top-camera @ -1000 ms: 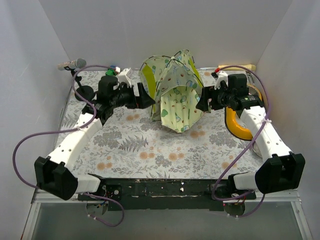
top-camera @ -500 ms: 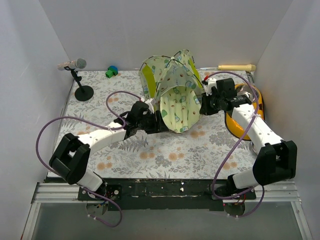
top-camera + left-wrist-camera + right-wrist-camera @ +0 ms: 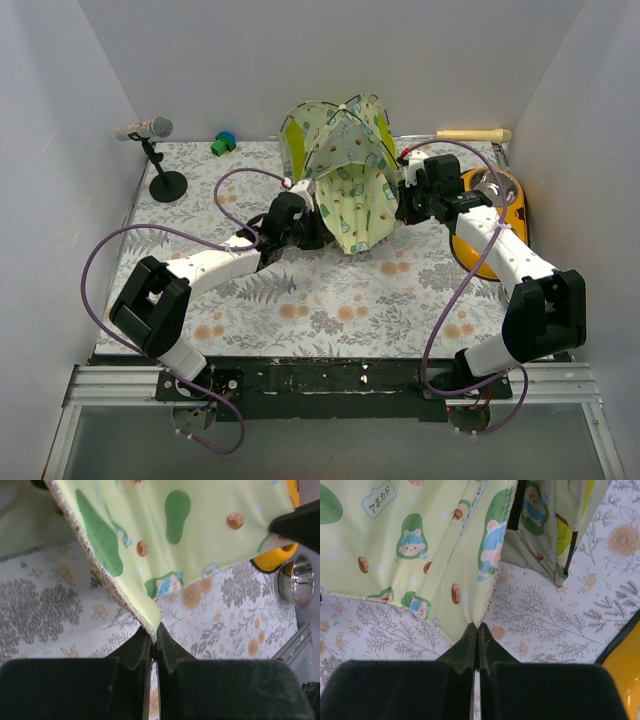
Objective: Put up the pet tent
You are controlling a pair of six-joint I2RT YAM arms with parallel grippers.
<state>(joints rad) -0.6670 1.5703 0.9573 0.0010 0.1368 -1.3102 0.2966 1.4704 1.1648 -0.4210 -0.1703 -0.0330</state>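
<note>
The left gripper [image 3: 154, 636] is pressed shut on a bottom corner of the pet tent [image 3: 345, 165]. The right gripper [image 3: 477, 628] is pinched shut on another bottom edge of it. The tent sits at the back middle of the flowery table [image 3: 330, 300], with bare table in front. A yellow thing [image 3: 474, 256] lies near on the right. Both arms reach in from the sides, elbows bent.
</note>
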